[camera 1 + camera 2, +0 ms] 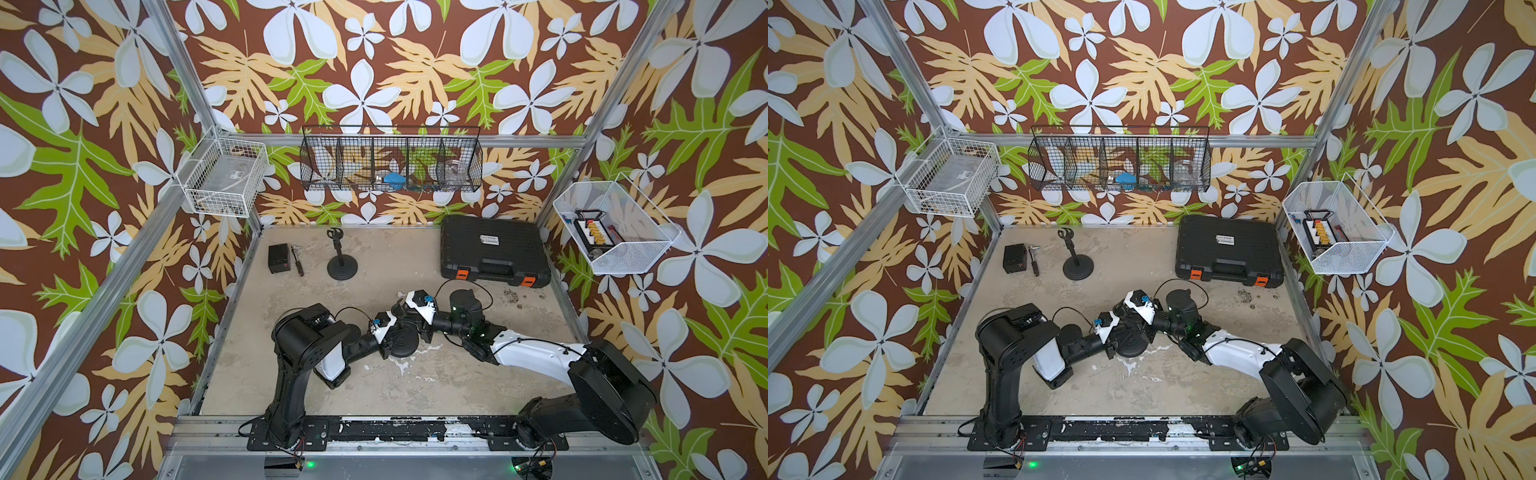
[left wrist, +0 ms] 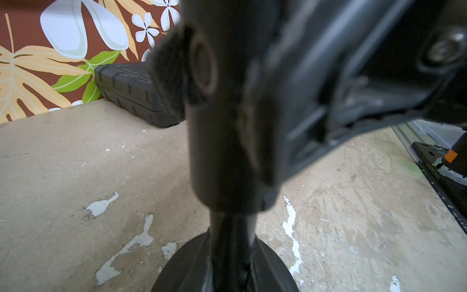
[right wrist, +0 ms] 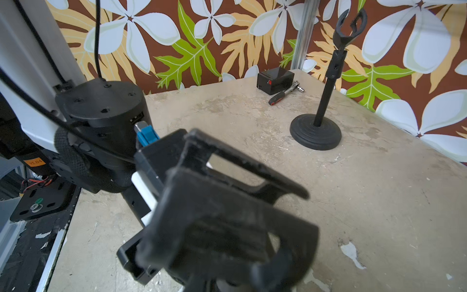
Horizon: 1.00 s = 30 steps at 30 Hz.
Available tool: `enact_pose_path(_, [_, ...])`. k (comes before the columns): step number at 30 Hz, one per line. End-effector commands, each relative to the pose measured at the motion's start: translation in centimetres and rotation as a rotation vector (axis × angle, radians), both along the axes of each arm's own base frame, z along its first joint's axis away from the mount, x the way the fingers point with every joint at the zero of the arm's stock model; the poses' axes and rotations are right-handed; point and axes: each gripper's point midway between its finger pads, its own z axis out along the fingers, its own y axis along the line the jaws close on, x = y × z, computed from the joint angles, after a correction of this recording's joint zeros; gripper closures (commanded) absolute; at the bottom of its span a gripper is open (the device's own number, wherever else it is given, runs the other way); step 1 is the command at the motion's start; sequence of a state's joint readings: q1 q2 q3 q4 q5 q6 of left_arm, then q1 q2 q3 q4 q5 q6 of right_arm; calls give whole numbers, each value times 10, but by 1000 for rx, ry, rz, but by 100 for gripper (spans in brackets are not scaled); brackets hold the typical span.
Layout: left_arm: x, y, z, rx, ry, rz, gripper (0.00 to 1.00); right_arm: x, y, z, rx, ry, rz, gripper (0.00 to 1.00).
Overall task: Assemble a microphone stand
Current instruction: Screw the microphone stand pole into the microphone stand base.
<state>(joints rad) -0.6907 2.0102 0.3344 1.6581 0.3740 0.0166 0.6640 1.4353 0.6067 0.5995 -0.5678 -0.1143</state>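
Looking down in both top views, the two arms meet just 6 o'clock of the desk (image 1: 436, 395) centre, over a round black stand base (image 1: 403, 349) (image 1: 1131, 345). The left end effector (image 1: 394, 332) reaches in from 8 o'clock and the right end effector (image 1: 402, 311) from 3 o'clock, their tips close together above the base. A finished stand (image 1: 342, 259) is upright at 11 o'clock. A small black box (image 1: 278, 258) and a ratchet (image 1: 298, 266) lie beside it toward the 10 o'clock corner, and a closed black case (image 1: 494, 254) sits at 1 o'clock.

In the left wrist view, the pole (image 2: 222, 151) rises upright from the stand base. The left end effector is clenched on the pole low down, near the base, and the right end effector's body is just beside the pole's thicker upper section.

In the right wrist view, the right end effector's fingers (image 3: 222, 235) are clenched together. A dark curved piece (image 3: 278, 268) sits at their tips, too blurred to tell whether it is pinched.
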Motion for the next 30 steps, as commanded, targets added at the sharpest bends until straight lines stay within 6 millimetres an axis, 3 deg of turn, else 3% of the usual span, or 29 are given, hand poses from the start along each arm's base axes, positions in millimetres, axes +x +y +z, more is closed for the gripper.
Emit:
enact_pose_path(1, [-8, -4, 47, -143, -138, -49, 83, 4, -1, -2, 4, -9, -27, 100])
enact_pose_path(6, [-8, -2, 56, -162, -144, -37, 71, 17, -14, -16, 2, 26, -207, 100])
enact_pose_path(10, [-10, 0, 67, -183, -156, -40, 70, 19, -31, -27, 18, 21, -414, 100])
enact_pose_path(15, [-11, 2, 74, -194, -169, -33, 70, 19, -38, -41, -1, 33, -578, 100])
enact_pose_path(20, [-10, 4, 73, -186, -178, -16, 71, 17, -36, -41, 7, 50, -629, 100])
enact_pose_path(25, [-10, 5, 69, -174, -176, -11, 81, 11, -20, -41, 13, 76, -567, 100])
enact_pose_path(28, [-11, 5, 65, -164, -173, -16, 85, 7, -11, -40, 0, 79, -511, 75])
enact_pose_path(30, [-11, 5, 63, -157, -172, -17, 85, 3, -7, -37, 3, 94, -452, 48])
